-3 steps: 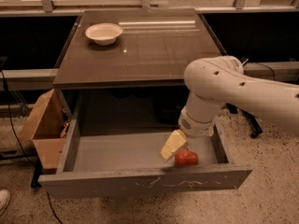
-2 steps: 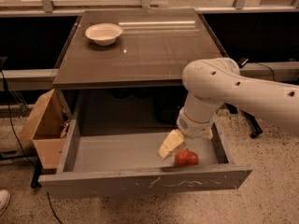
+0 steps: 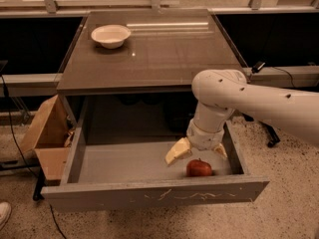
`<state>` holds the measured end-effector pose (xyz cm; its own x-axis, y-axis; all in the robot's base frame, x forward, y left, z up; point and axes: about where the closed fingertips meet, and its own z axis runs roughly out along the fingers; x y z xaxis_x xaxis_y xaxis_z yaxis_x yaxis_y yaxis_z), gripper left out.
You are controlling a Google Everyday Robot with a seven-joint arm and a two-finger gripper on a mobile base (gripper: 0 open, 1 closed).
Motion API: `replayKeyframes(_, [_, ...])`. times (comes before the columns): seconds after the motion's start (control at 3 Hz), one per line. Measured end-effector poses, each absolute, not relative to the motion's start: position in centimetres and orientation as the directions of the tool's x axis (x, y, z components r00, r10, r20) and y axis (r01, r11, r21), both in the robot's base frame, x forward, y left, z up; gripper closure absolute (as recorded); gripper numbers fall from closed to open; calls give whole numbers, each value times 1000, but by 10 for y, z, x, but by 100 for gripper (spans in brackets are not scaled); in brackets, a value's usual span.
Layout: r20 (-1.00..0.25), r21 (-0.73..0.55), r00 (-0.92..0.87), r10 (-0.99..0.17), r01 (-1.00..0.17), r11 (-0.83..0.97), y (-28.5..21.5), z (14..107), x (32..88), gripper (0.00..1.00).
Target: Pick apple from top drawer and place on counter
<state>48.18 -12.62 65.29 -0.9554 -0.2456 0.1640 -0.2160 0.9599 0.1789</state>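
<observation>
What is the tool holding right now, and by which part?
Nothing. The tool hangs open inside the top drawer, its fingers spread near the apple, which rests on the drawer floor.

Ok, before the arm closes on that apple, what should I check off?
1. Is the drawer pulled out: ok.
2. Is the apple uncovered, at the drawer's front right: ok.
3. Is the gripper inside the drawer, just behind the apple: ok.
4. Are the fingers spread wider than the apple: ok.
5. Are the fingers low enough to straddle the apple: cannot tell.
6. Is there bare room on the counter, with the bowl off in a far corner: ok.
</observation>
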Motion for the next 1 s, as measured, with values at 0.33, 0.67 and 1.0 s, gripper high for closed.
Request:
replayKeyframes(0.33, [205, 141, -967, -154, -126, 982, -133, 641, 476, 0])
replayKeyframes(0.67, [252, 105, -964, -81, -56, 993, -137, 628, 467, 2])
replayKeyframes(1.0, [278, 85, -959, -49, -26, 996, -140, 622, 461, 26])
